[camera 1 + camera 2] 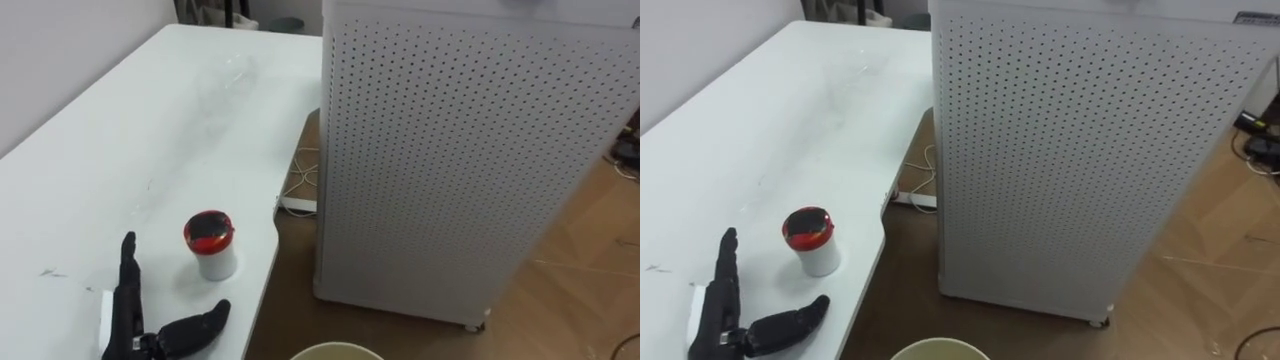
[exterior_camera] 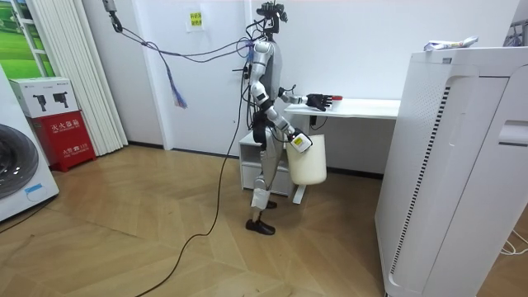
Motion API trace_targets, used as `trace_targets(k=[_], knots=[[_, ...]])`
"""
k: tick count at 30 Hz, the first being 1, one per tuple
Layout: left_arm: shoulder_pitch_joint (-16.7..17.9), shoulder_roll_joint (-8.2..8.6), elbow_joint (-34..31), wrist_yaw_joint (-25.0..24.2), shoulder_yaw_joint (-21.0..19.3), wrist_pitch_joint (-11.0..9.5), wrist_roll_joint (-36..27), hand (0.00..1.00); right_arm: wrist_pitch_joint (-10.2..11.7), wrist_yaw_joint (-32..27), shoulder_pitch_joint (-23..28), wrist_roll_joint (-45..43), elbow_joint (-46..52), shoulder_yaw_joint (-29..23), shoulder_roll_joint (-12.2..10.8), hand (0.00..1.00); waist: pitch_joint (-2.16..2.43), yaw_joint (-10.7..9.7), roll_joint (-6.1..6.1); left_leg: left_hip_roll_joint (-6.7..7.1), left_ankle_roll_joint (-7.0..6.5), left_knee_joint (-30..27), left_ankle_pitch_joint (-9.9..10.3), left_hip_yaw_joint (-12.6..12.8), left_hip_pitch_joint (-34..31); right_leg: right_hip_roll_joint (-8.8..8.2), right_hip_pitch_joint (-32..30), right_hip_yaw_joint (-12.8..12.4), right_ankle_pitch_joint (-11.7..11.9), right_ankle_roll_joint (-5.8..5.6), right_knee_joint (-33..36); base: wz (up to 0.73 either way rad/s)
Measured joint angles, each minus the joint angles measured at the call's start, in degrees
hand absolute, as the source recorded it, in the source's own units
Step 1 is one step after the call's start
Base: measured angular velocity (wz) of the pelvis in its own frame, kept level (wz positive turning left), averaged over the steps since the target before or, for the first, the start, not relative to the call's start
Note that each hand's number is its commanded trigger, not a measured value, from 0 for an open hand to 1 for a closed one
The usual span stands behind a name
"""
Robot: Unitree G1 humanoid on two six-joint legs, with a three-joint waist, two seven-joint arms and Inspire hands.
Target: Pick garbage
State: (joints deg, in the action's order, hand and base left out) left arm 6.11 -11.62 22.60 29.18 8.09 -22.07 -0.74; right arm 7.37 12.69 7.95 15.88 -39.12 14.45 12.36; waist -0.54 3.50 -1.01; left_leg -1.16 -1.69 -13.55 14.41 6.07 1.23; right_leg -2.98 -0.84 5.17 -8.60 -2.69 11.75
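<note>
- Plainly, the move turns on the white paper cup with a red lid (image 1: 211,245). It stands on the white table (image 1: 120,150), just ahead of the robot's black left hand (image 1: 130,318) and to that hand's right, close to the table's curved near edge.
- The left hand lies low over the tabletop, fingers straight and pointing away from the robot, thumb spread out toward the cup. It holds nothing and is apart from the cup.
- The cup is upright, its long axis vertical, so a grasp from the side around its wall looks the natural approach, with a short reach forward and rightward.
- The right hand (image 2: 299,142) hangs by the cream plastic bucket (image 1: 335,350) at the robot's side, below table height. It grips the bucket.
- So the left hand is by far the nearer one, and the bucket waits below the table edge for the drop.
</note>
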Motion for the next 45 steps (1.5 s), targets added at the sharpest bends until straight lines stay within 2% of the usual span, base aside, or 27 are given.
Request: trace_targets(k=[8,14,21,28,39,45], knots=[[-1.6,0.01,1.2,0.1,0.2,-0.4,-4.2,0.00,0.0,-0.2,0.0,0.0,1.2,0.1,-0.1,1.00,0.04,-0.1,0.09,-0.15,0.00,0.0,0.0,0.1,0.0,0.18,0.0,0.0,0.2,0.31,-0.1,0.00],[-1.7,0.06,1.6,0.4,0.2,-0.4,-4.2,0.00,0.0,-0.7,0.0,0.0,1.5,0.0,-0.3,1.00,0.07,-0.3,0.18,-0.14,0.00,0.0,0.0,0.0,0.3,0.19,0.3,0.1,0.2,0.33,-0.1,0.00],[-1.9,0.05,1.6,1.2,0.6,-0.4,-4.5,0.00,0.0,-1.5,0.0,0.0,1.6,0.1,-0.3,1.00,-0.13,-0.3,0.57,-0.10,0.00,0.0,0.0,0.0,0.3,0.19,0.2,0.0,0.2,0.34,-0.1,0.00],[-3.8,0.04,1.9,1.7,1.1,-0.2,-8.7,0.00,0.0,-1.3,0.0,0.0,1.6,0.1,-0.3,1.00,-0.17,-0.4,0.60,-0.11,0.00,0.0,0.0,0.0,0.3,0.19,0.2,-0.2,0.2,0.33,-0.1,0.00],[-4.1,0.03,1.9,1.7,1.1,-0.1,-8.8,0.00,0.0,-1.3,0.0,0.0,1.6,0.2,-0.3,1.00,-0.24,-0.4,0.47,-0.10,0.00,0.1,0.0,0.0,0.3,0.20,0.2,-0.2,0.2,0.33,-0.1,0.00],[-5.7,0.07,1.9,1.5,1.1,0.1,-10.4,0.00,0.0,-1.3,0.0,0.0,1.6,0.7,-0.4,1.00,-0.27,-0.5,0.52,-0.11,0.00,0.0,0.0,0.0,0.3,0.20,0.2,-0.2,0.2,0.33,-0.2,0.00]])
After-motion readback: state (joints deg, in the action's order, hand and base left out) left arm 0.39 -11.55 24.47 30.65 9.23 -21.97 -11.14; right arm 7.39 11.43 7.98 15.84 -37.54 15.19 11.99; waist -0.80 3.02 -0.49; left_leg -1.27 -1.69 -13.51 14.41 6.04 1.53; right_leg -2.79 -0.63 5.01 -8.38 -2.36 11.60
